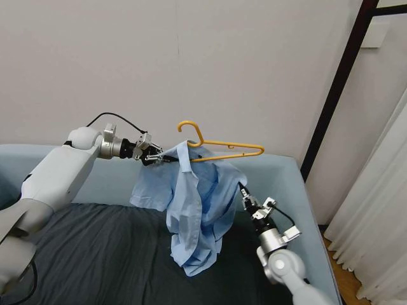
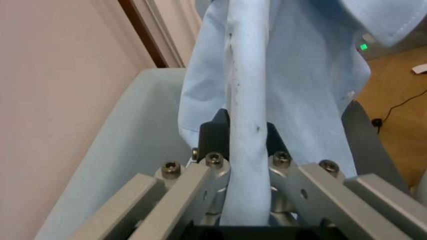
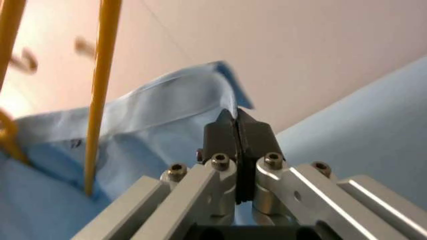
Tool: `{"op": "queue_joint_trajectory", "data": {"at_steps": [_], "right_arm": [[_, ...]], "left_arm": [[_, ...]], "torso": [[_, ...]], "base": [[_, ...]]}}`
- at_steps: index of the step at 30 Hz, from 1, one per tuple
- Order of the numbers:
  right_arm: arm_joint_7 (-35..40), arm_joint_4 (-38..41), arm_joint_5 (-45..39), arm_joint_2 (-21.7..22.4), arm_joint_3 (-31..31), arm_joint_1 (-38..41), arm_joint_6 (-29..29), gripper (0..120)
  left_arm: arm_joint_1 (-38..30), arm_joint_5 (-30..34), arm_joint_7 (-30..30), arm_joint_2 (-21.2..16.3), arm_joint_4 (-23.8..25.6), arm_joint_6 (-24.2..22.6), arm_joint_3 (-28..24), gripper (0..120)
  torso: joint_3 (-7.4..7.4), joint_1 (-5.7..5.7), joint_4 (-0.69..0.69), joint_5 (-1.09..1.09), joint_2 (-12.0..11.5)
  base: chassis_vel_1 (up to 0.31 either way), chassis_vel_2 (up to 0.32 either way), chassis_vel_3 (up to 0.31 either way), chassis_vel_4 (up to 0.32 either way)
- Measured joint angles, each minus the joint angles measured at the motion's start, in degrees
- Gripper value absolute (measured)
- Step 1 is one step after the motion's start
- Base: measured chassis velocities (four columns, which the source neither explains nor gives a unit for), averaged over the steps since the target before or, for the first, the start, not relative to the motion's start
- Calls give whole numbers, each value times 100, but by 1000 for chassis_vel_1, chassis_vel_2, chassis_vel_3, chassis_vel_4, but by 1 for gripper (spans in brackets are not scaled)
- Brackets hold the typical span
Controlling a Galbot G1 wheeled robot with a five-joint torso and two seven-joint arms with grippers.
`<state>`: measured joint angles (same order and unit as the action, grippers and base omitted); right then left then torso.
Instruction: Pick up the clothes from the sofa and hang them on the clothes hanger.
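With left claw (image 1: 158, 159) and right claw (image 1: 244, 190) clenched on the shirt (image 1: 191, 216), pull its shoulder gently toward 3 o'clock over the hanger (image 1: 232, 149).

Bare wall, dark frame and curtains

A plain pale wall (image 1: 222, 63) spans the far side. At the far right a dark door frame (image 1: 336, 82) rises at a slant. White curtains (image 1: 375, 216) hang nearer on the right, with a strip of wooden floor (image 1: 338, 276) beside them. In the left wrist view a black cable (image 2: 400, 106) lies on that floor.
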<state>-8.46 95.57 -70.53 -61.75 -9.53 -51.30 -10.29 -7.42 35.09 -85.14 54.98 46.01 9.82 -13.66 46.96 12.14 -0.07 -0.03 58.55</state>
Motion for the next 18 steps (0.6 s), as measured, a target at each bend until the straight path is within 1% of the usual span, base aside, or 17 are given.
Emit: {"op": "queue_joint_trajectory", "data": {"at_steps": [2,3,6,7,8,9,11,18], "right_arm": [[573,293,98,352,-38,112,227,0],[573,293,98,352,-38,112,227,0],[987,608,396,807,-63,288,459,0],[1028,684,483,885,-65,321,481,0],[1028,684,483,885,-65,321,481,0],[1091,819,643,983,-71,377,502,0],[1197,968,916,1070,-67,464,519,0],[1316,1130,1456,1169,-20,655,531,0]], "left_arm": [[10,6,-22,7,8,1,-18,2],[10,6,-22,7,8,1,-18,2],[-20,-13,-19,72,4,4,-50,2],[-42,-36,-12,92,-2,5,-57,2],[-42,-36,-12,92,-2,5,-57,2],[-83,-74,-5,129,-10,10,-71,2],[-134,-95,-4,164,-13,10,-122,2],[-264,-187,48,198,-34,23,-205,2]], "torso": [[0,0,1,2,0],[0,0,1,2,0],[0,0,1,-2,0],[0,0,0,0,0],[0,0,0,0,0],[0,0,-1,3,0],[0,0,-1,0,0],[0,0,1,1,0]], "base": [[0,0,0,0],[0,0,0,0],[0,0,0,0],[0,0,0,0],[0,0,0,0],[0,0,0,0],[0,0,0,0],[0,0,0,0]]}}
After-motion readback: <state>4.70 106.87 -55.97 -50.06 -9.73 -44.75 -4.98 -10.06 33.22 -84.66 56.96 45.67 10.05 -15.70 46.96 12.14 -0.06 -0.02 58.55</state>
